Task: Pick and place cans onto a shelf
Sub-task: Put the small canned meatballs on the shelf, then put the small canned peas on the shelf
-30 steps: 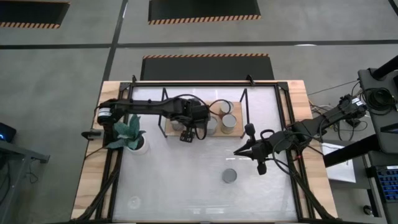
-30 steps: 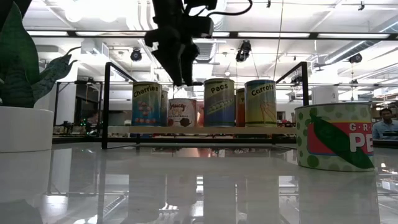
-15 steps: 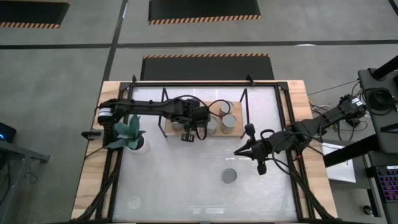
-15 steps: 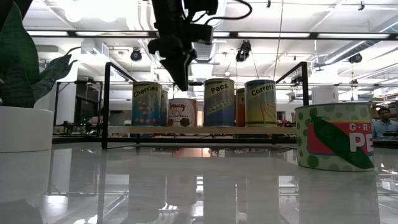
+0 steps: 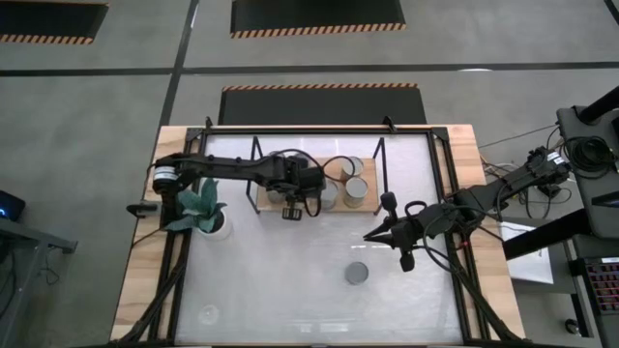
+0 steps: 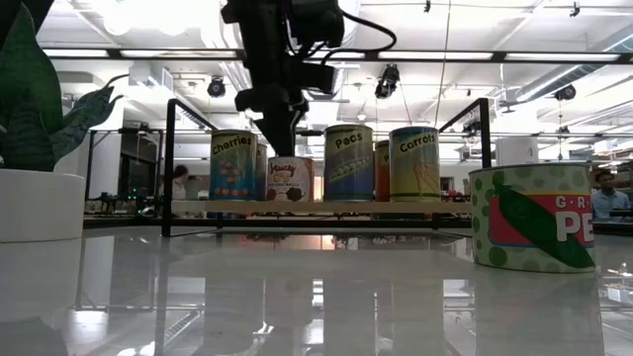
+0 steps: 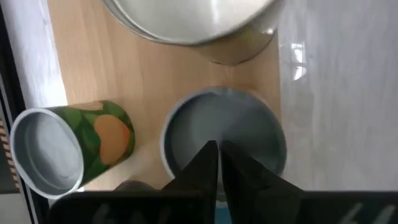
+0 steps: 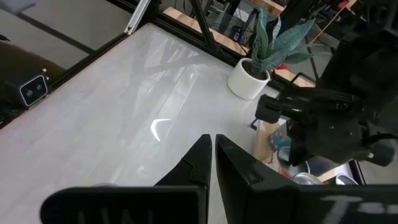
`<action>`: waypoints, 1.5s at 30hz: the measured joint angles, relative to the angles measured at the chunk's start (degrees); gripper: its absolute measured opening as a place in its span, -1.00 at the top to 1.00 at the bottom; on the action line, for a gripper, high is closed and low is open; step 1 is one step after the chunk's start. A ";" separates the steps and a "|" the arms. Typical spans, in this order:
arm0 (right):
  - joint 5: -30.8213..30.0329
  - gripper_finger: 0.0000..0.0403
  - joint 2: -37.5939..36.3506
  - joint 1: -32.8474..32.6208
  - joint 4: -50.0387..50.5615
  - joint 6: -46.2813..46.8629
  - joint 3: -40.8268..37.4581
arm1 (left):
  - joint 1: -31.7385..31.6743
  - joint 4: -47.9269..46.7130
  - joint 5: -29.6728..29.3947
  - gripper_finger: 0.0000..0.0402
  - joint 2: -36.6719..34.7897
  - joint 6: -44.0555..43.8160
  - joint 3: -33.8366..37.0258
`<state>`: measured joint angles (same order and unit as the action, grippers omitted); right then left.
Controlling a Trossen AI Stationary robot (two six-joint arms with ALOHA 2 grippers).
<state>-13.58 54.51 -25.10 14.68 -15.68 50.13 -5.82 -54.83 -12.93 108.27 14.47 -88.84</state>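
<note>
Several cans stand on the shelf (image 6: 316,207): Cherries (image 6: 233,165), a short can (image 6: 289,179), Peas (image 6: 348,163) and Carrots (image 6: 414,164). My left gripper (image 6: 281,148) is shut and points down just over the short can's round grey top (image 7: 224,134); the high view shows the gripper (image 5: 293,198) above the shelf board (image 5: 368,206). One green pea can (image 5: 357,274) stands alone on the white table, near the right in the low view (image 6: 534,218). My right gripper (image 5: 368,235) is shut and waits in the air right of the shelf. My left gripper's shut fingertips (image 7: 211,152) hang from above over the middle of the short can's top (image 7: 249,130). Whether they touch the lid, I cannot tell. The can stands upright on the shelf board.
A white pot with a teal plant (image 5: 215,227) stands left of the shelf, at the left in the low view (image 6: 40,203). A green can with an orange picture (image 7: 68,146) stands close beside the short can. The shelf's black frame posts (image 6: 168,168) rise at its ends.
My left gripper has shut its fingers and come down toward the short can's top on the shelf. The cans have stayed where they were.
</note>
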 joint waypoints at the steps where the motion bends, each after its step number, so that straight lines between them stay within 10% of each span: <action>1: 0.00 0.94 -0.01 0.01 0.00 -0.22 0.00 | -0.12 0.72 -0.02 0.99 0.00 -0.03 0.27; 31: -0.04 0.94 0.01 0.00 -0.07 -1.05 0.00 | -6.01 7.08 -5.62 1.00 0.22 -1.68 1.27; 45: -3.43 0.94 0.59 0.00 -0.63 8.51 0.00 | 10.06 15.85 -8.14 1.00 -11.42 -6.98 2.70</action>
<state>-17.01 55.10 -25.10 14.05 -7.17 50.13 4.24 -38.98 -21.07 96.85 7.49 -86.14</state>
